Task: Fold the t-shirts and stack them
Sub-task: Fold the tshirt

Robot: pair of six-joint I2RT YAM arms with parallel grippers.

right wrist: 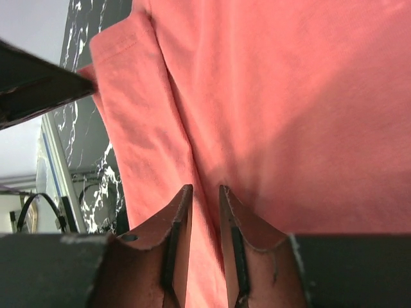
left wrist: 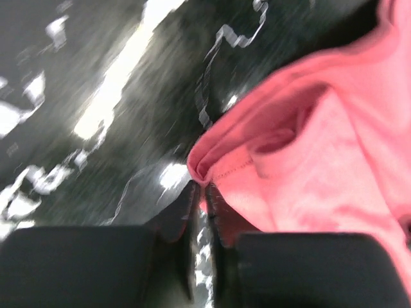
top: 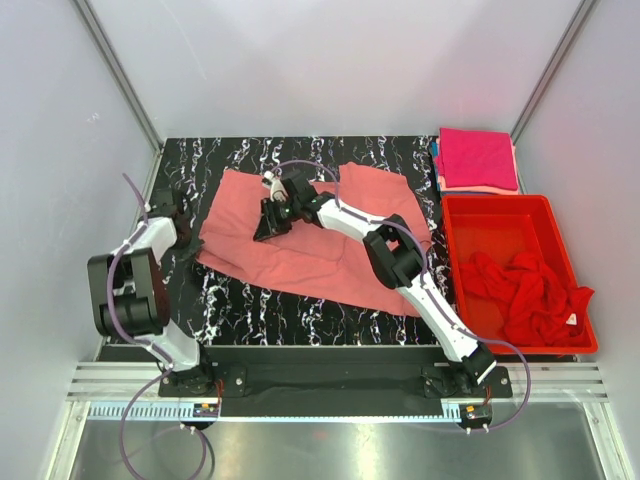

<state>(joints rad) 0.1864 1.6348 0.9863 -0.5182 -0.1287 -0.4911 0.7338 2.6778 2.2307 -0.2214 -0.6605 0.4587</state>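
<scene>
My left arm (top: 150, 238) and right arm (top: 440, 312), white shells between bulky black joint housings, thin purple cables (top: 300, 164) looping off both, my right gripper (right wrist: 202, 191) with blunt dark fingers (right wrist: 253, 247), inner faces tinted reddish-brown

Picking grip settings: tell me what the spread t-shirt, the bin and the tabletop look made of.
T-shirt: soft matte knit, likely cotton; it creases and shows a stitched hem.
Bin: rigid smooth red plastic, by its moulded rim.
Tabletop: black with white veining, slightly shiny; stone or a printed laminate, unclear.
</scene>
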